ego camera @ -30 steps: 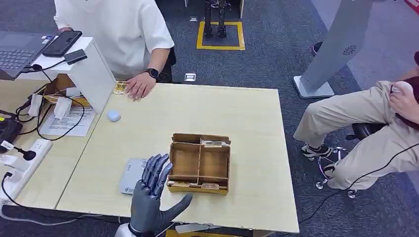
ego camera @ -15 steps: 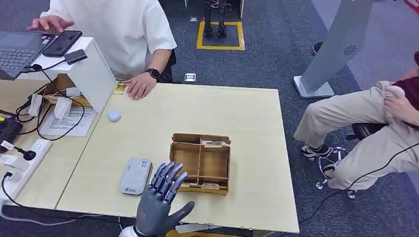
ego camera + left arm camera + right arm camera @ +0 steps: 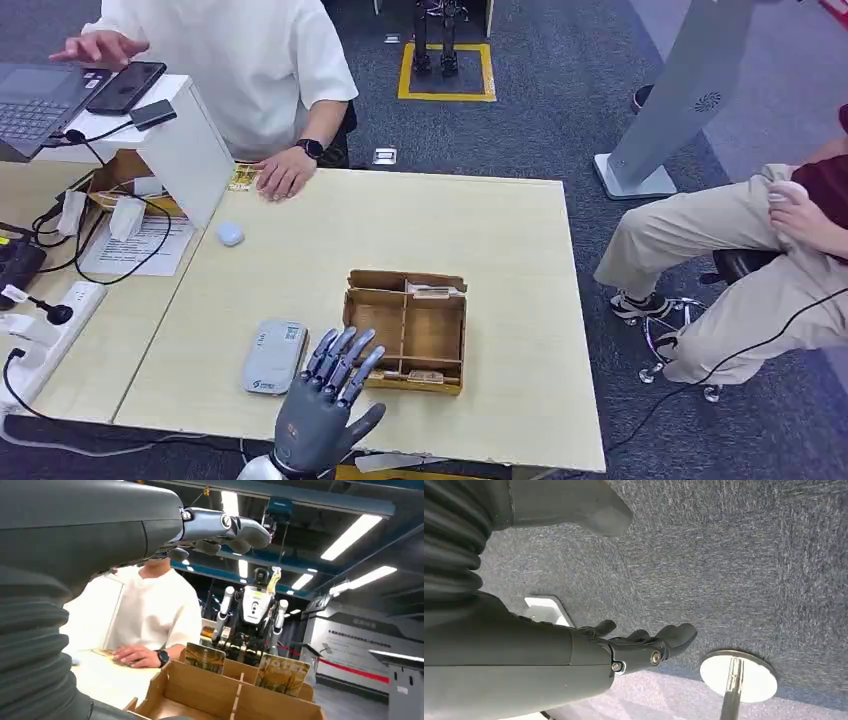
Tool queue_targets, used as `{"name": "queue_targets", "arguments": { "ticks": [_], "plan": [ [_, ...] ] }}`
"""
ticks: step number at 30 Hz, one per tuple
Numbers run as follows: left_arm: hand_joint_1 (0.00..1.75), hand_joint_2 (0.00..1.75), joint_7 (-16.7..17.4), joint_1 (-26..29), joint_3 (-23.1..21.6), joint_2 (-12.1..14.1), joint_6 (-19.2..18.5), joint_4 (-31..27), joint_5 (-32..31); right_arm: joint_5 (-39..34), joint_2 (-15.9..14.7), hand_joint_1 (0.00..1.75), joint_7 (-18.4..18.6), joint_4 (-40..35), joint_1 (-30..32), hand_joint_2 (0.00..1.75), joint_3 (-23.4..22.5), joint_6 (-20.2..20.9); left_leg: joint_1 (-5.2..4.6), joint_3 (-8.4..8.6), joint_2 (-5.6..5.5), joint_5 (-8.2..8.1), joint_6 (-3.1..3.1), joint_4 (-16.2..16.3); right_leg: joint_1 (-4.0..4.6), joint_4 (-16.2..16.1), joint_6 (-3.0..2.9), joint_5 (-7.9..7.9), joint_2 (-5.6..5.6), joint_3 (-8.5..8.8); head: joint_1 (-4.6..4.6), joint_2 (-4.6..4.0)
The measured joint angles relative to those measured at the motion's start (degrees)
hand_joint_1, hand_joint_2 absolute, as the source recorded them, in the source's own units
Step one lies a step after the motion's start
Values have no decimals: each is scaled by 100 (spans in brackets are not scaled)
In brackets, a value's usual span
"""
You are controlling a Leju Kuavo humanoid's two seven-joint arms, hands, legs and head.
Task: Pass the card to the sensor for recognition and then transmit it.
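Note:
My left hand (image 3: pixel 325 405) hovers open with its fingers spread at the table's near edge, between the grey card sensor (image 3: pixel 273 357) and the near left corner of the brown cardboard box (image 3: pixel 407 331). It holds nothing. Picture cards stand in the box's far slot (image 3: pixel 428 291) and near slot (image 3: pixel 426 377). In the left wrist view the hand (image 3: pixel 150 530) reaches over the box (image 3: pixel 220 695), where two cards (image 3: pixel 205 658) (image 3: pixel 281 673) stand upright. My right hand (image 3: pixel 574 650) hangs open above the carpet.
A person in a white shirt (image 3: pixel 245 60) sits at the table's far side, one hand (image 3: pixel 283 175) resting by a card on the table, the other over a laptop (image 3: pixel 35 100). A small white puck (image 3: pixel 230 234) lies at the left. Another person sits at the right (image 3: pixel 730 250).
My left hand has come down, uncovering the sensor. The person's other hand rose to the laptop.

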Motion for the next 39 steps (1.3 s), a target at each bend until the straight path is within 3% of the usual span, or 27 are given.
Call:
{"name": "queue_targets", "arguments": {
  "ticks": [7,12,29,39],
  "plan": [
    [0,175,219,3,83,-29,0,0,-225,7,4,0,11,0,-7,175,0,0,0,0,0,0,0,0,0,0,0,0,0,0,0,0],
    [0,175,638,5,98,-31,0,13,-446,-2,7,0,46,0,-7,175,2,0,0,0,0,0,0,0,0,0,0,0,0,0,0,0],
    [0,175,970,4,105,-20,0,120,-693,-9,11,0,63,0,-7,175,2,0,0,0,0,0,0,0,0,0,0,0,0,0,0,2],
    [0,175,1493,-20,105,9,0,335,-1010,11,22,0,116,0,-14,175,2,2,0,1,0,0,0,0,0,0,0,0,0,0,0,2]
  ]
}}
